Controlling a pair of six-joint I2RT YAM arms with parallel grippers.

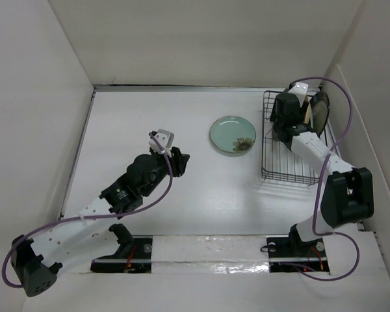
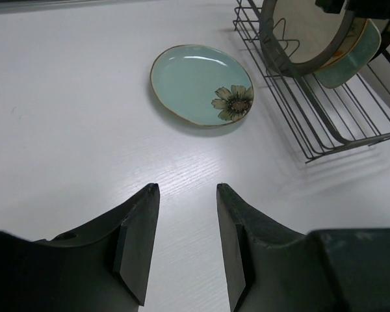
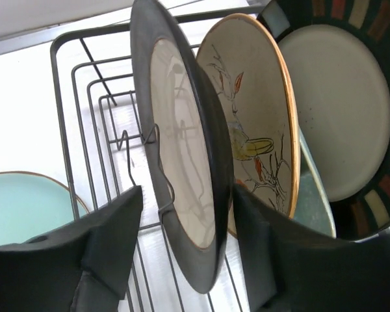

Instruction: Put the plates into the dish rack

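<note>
The black wire dish rack (image 1: 283,170) stands at the right. Four plates stand upright in it: a dark-rimmed plate with a cream centre (image 3: 182,149), a cream floral plate (image 3: 253,117), a pale-teal speckled plate (image 3: 315,198) and a second dark-rimmed plate (image 3: 338,110). My right gripper (image 3: 188,190) is open, its fingers astride the lower rim of the first dark-rimmed plate; in the top view the right gripper (image 1: 295,107) is over the rack's far end. The pale-teal flowered plate (image 1: 233,136) lies flat on the table left of the rack. My left gripper (image 2: 187,188) is open and empty, short of that plate (image 2: 198,83).
White walls close in the table at the left, back and right. The rack (image 2: 325,117) shows in the left wrist view with bare wire slots on its near side. The left arm (image 1: 127,185) stretches across the table's left half.
</note>
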